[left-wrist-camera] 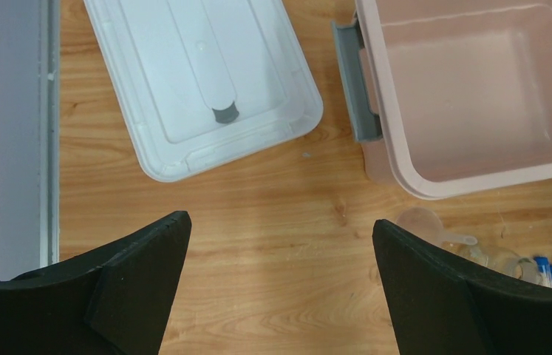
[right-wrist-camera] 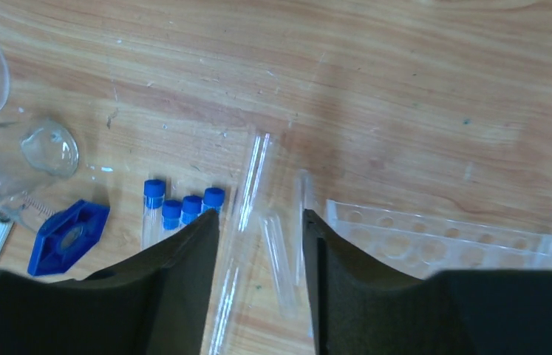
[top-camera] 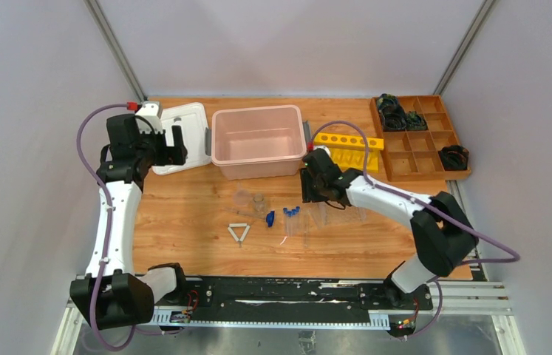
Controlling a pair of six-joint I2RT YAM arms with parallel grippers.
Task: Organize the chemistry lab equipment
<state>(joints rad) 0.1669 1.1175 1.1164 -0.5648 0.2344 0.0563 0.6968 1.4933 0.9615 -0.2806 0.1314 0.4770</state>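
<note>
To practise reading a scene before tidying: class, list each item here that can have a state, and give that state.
pink bin: lid off, empty
white lid: off, flat on the table beside the bin
left gripper: open, holding nothing
right gripper: jaws apart astride a loose clear tube
blue-capped tubes: capped, lying down
clear tube tray: holes empty
yellow rack: holes empty

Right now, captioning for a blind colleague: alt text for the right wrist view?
The right gripper, jaws apart, hangs over clear tubes lying on the wooden table. Blue-capped tubes lie at picture left, a clear tube tray at picture right.
</note>
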